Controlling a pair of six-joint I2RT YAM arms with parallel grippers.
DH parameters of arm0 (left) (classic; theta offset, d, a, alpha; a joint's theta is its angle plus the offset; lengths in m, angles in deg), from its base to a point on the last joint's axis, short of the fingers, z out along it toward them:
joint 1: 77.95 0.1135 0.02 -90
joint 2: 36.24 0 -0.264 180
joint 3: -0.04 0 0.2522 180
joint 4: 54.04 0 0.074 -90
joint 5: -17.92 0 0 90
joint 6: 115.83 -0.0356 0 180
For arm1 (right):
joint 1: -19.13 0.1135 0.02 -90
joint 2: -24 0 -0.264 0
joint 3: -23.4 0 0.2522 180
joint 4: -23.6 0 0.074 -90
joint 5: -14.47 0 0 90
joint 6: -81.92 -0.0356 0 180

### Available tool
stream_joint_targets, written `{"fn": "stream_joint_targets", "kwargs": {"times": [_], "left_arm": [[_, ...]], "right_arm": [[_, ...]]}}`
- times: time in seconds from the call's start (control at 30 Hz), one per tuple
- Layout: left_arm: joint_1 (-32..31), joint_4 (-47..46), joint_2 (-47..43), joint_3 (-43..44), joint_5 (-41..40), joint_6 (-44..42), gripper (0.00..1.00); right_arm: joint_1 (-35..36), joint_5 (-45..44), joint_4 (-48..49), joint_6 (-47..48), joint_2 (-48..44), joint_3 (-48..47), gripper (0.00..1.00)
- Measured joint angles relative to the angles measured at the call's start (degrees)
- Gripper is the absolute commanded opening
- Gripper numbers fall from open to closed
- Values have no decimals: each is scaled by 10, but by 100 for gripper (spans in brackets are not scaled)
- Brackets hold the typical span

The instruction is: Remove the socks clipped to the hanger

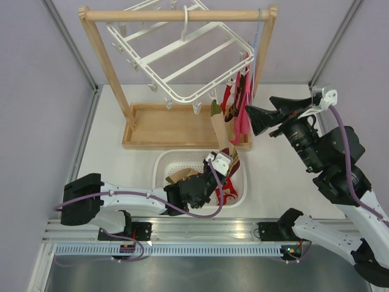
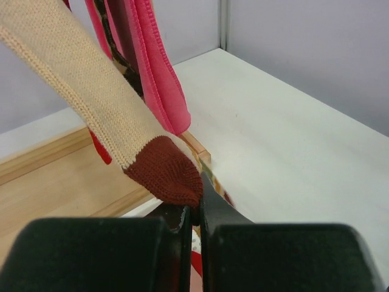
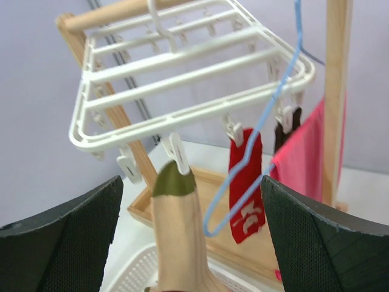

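Note:
The white hanger hangs tilted from the wooden rack, with socks clipped along its lower right edge. A cream sock with an olive toe hangs from a clip and is stretched down toward the basket. My left gripper is shut on its brown-red lower end, just above the basket. In the top view the left gripper sits under the hanging socks. A red sock with white marks hangs clipped beside it. My right gripper stands open, level with the clips and holding nothing, right of the socks.
A large pink cloth and a thin light-blue wire hanger hang at the rack's right post. A white basket holding socks stands in front of the rack's wooden base tray. Grey walls close in both sides.

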Motion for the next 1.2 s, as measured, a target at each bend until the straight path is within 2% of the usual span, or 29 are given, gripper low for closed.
{"fn": "stream_joint_targets", "kwargs": {"times": [0.27, 0.43, 0.9, 1.2], "left_arm": [[-1, 65, 0, 30, -19, 0, 2], [-1, 99, 0, 40, -22, 0, 2], [-1, 199, -25, 59, -11, 20, 2], [-1, 241, -29, 71, -7, 34, 2]], "right_arm": [[2, 53, -12, 8, 117, -137, 97], [41, 45, -40, 19, 186, -163, 97], [88, -66, -102, 32, 285, -200, 97], [126, -182, -117, 43, 338, -228, 97]]}}
